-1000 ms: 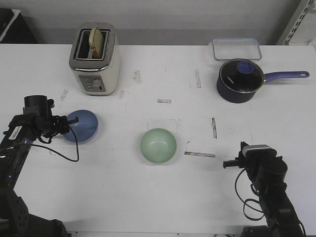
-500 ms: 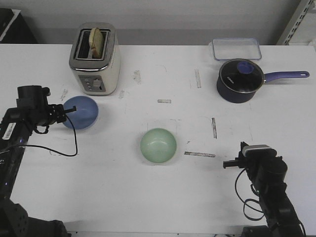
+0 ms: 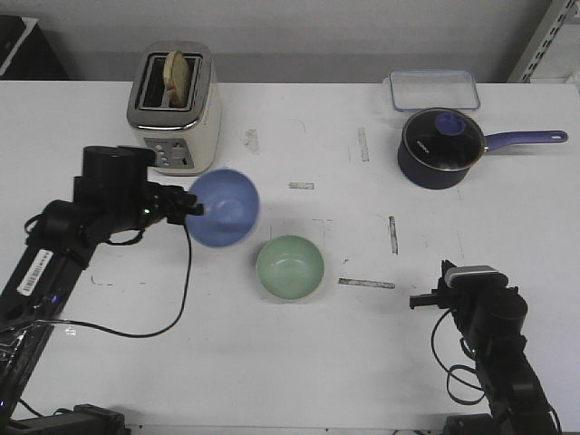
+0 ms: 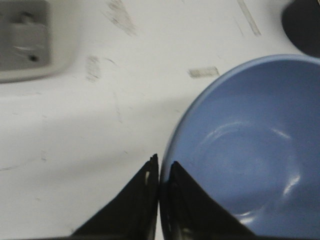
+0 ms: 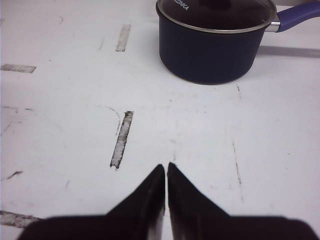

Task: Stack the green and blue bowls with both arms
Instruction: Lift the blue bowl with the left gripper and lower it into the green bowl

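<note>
Left gripper (image 3: 192,207) clamping blue bowl (image 3: 224,207) rim — tilted, beside green bowl (image 3: 290,268)

Looks like a robotics lab staged as a mock kitchen. White worktable (image 3: 299,362) scuffed and dotted with strips of worn tape (image 3: 366,283), set against a plain grey wall. Kitchen props spread across it: cream toaster (image 3: 175,109) loaded with bread, navy saucepan (image 3: 440,149) under a glass lid, clear plastic container (image 3: 434,89). Metal shelving (image 3: 551,41) at the far right edge.
</note>
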Available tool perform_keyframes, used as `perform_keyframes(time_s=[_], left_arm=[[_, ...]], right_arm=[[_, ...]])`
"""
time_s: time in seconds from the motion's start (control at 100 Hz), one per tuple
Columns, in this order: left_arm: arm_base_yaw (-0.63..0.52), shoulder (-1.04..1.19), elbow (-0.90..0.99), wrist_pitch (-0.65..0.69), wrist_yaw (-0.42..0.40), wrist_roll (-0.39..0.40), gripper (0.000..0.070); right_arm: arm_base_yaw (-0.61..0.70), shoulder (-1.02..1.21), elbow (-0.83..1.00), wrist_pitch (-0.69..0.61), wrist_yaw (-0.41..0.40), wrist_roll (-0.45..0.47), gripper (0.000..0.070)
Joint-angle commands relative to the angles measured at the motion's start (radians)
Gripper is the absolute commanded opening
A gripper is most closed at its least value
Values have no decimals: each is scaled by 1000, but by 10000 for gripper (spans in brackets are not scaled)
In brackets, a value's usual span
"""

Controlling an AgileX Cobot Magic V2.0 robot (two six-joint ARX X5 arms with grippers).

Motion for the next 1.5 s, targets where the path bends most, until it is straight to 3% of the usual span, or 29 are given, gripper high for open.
perform_keyframes(time_s=[0.0, 0.14, 0.33, 0.55, 1.01, 1.09, 1.27, 1.32, 1.49], left_arm=[[-68, 31, 14, 4, 5, 7, 0], [-193, 93, 14, 20, -3, 37, 0], [-271, 205, 14, 48, -3, 64, 0], [-285, 313, 14, 42, -61, 64, 0], [-294, 351, 14, 62, -61, 61, 10], [-299, 351, 14, 64, -61, 59, 114], [-300, 351, 14, 68, -54, 54, 538], [-300, 351, 15, 68, -53, 53, 580], [-296, 331, 16, 65, -55, 52, 578]], right_arm=[[1, 6, 6, 9, -1, 6, 0], [1, 6, 6, 9, -1, 6, 0], [1, 6, 6, 9, -1, 6, 0], [1, 5, 6, 9, -1, 6, 0], [1, 5, 6, 9, -1, 6, 0], [1, 5, 6, 9, -1, 6, 0], [1, 5, 6, 9, -1, 6, 0], [1, 5, 6, 9, -1, 6, 0], [1, 5, 6, 9, -1, 6, 0]])
